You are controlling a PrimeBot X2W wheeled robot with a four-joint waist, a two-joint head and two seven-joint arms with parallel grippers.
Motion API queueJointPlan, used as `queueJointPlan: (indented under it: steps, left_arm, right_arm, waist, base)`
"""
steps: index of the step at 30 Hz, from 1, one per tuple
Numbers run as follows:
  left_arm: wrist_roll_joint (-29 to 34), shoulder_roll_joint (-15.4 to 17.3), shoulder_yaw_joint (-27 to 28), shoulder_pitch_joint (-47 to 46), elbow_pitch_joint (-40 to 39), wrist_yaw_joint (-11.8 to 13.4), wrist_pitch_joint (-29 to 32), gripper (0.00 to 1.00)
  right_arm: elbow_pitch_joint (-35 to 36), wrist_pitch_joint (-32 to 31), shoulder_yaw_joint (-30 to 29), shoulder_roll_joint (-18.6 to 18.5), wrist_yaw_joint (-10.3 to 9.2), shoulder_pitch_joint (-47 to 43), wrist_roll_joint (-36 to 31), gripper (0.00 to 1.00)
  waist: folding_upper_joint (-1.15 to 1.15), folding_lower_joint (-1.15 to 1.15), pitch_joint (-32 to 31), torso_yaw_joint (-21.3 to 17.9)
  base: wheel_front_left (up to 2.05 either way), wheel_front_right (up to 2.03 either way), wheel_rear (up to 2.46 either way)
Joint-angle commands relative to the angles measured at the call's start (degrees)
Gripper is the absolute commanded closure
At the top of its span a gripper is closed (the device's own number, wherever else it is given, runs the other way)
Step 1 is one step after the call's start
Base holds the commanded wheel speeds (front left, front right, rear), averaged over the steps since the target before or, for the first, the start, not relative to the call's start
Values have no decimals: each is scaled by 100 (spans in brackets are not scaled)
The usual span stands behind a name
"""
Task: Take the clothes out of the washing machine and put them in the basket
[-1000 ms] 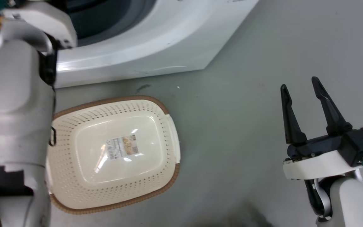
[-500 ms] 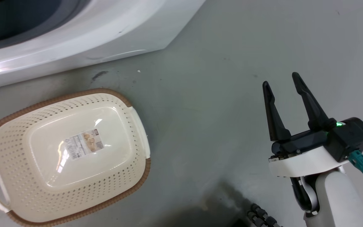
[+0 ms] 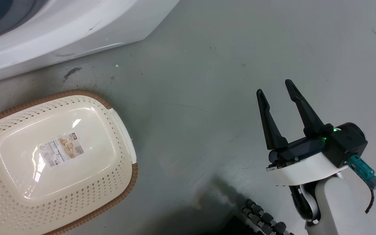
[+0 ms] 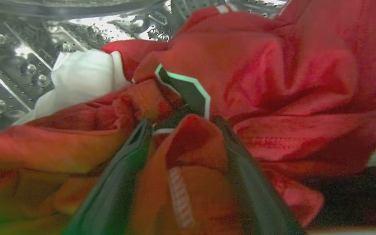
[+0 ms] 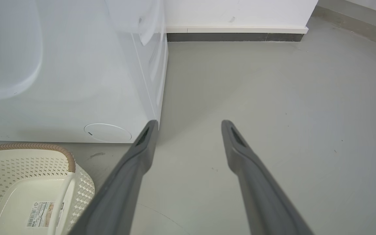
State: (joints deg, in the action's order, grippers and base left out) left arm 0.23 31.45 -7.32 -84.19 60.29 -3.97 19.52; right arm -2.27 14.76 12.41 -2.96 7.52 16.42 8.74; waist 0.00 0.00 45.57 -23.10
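Inside the drum [image 4: 28, 49], left gripper [image 4: 184, 125] is closing on red clothes [image 4: 273, 81]; basket [image 3: 116, 189] at nine o'clock empty; right gripper [image 3: 277, 94] spread.

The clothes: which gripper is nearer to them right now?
Left. The left gripper is among the clothes inside the drum, fabric bunched between its fingers. The right gripper hangs open over bare floor, outside the washing machine.

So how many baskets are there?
1: the basket sits on the floor by the washing machine, with nothing in it.
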Motion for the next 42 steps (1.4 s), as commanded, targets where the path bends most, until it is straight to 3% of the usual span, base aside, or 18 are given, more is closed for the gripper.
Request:
queueJointPlan:
  steps: [1, 2, 10, 22, 27, 36, 42]
  left_arm:
    - [-9, -16, -38, 86, 84, -14, 118, 51]
    - [-28, -10, -26, 88, 39, 9, 146, 100]
    - [-145, -25, 31, 269, -426, 200, -41, 100]
    - [-484, -197, 310, 1206, -1258, 688, -2334, 100]
    - [-652, -302, 390, 1685, -1217, 725, -3125, 100]
    - [-1023, -616, 625, 2766, -1355, 710, -3470, 100]
    - [-1229, -945, 812, 3616, -1896, 661, -3482, 100]
  right_arm:
    - [-36, 30, 17, 15, -6, 86, 50, 0]
    - [-52, 35, 21, 14, -6, 94, 57, 0]
    - [-127, 45, 64, 15, -6, 192, 109, 0]
    - [-173, 45, -140, 14, -6, 168, 29, 0]
    - [-207, 43, -240, 12, -6, 4, -27, 0]
    - [-217, -110, -427, 11, -6, -366, -126, 0]
    - [-131, -319, -588, 11, -6, -662, -334, 0]
  waist:
    - [0, 0, 26, -18]
    - [0, 0, 34, -21]
    - [0, 0, -28, 10]
    - [0, 0, -514, 196]
    - [0, 0, -940, 280]
    - [0, 0, -1878, 479]
    - [0, 0, -2509, 683]
  base:
    - [0, 0, 0]
    - [0, 0, 0]
    - [0, 0, 0]
    - [0, 0, 0]
    - [0, 0, 0]
    - [0, 0, 0]
    - [0, 0, 0]
